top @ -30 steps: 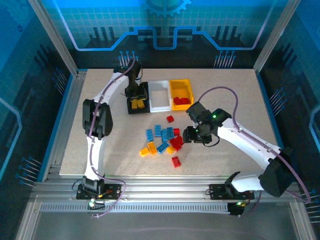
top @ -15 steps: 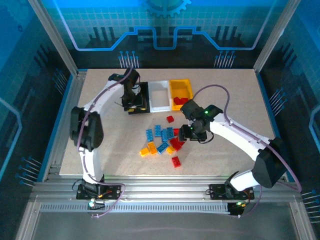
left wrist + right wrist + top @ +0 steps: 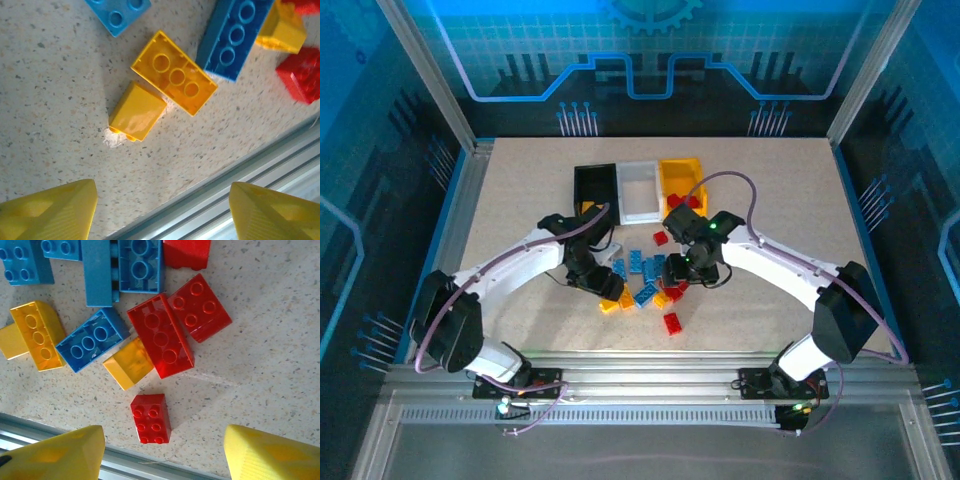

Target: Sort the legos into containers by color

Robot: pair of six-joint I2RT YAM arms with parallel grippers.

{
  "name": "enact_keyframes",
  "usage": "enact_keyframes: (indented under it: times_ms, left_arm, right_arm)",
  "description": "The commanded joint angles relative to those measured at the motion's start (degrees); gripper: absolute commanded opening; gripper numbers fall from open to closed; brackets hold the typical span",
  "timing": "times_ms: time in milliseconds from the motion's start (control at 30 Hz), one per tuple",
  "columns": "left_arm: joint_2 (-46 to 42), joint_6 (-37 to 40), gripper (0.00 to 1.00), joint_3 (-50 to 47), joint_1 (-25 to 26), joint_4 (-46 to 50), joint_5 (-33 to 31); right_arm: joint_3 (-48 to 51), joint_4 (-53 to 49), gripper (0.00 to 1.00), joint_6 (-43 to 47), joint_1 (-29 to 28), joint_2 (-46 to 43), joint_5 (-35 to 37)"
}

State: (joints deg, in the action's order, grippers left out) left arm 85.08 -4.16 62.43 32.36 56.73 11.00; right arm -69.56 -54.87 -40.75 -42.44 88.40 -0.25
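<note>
Plainly, the left tool point(image 3: 160, 215) stands wide, nothing between its yellow fingertips point(image 3: 50, 210), above the counter point(image 3: 45, 100); a small yellow brick point(image 3: 137, 111) lies near its 12 o'clock, just beside an upturned yellow brick point(image 3: 174, 72) at 1 o'clock; the right tool point(image 3: 165, 455) is likewise wide and empty, a small red brick point(image 3: 151, 418) lying alone at its 12 o'clock; from above, the loose legos point(image 3: 645, 285) cluster mid-counter between both tools; the black bin point(image 3: 577, 188), white bin point(image 3: 640, 214) and orange-yellow bin point(image 3: 682, 162) line up at the cluster's 12 o'clock; these bricks look light, rigid and slick, so I would pinch each across its flat side walls, not over the studs.
</note>
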Motion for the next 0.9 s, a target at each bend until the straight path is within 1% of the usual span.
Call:
enact_keyframes:
  times_ms: [0,67,233,300,367,533,867]
  left_arm:
    - [0.2,11.9,0.71,0.0,1.8,-0.1,-0.4]
    - [-0.8,17.1,0.73,-0.4,3.2,-2.0,-1.3]
    - [-1.9,27.6,0.73,-2.9,3.5,-6.5,0.7]
    - [-1.5,30.1,0.73,-4.3,3.5,-8.4,0.4]
    - [-0.4,30.7,0.73,-5.0,3.5,-10.1,-0.7]
    - [4.6,31.2,0.73,-4.7,3.5,-11.4,-0.1]
    - [9.6,30.4,0.73,-4.0,3.5,-11.9,-5.4]
  right_arm:
    - [-0.3,0.0,0.66,-1.6,-1.4,-0.7,0.4]
    - [0.3,-0.1,0.66,-2.3,-1.7,-1.4,0.8]
    - [2.2,-0.8,0.67,-3.6,-1.9,-4.1,2.3]
    - [3.1,-1.0,0.67,-4.2,-1.9,-5.2,2.7]
    - [3.9,-1.5,0.67,-4.6,-1.8,-6.4,3.2]
    - [5.0,-2.4,0.67,-4.8,-1.3,-8.1,3.9]
    - [5.7,-2.4,0.67,-4.5,0.1,-8.9,3.6]
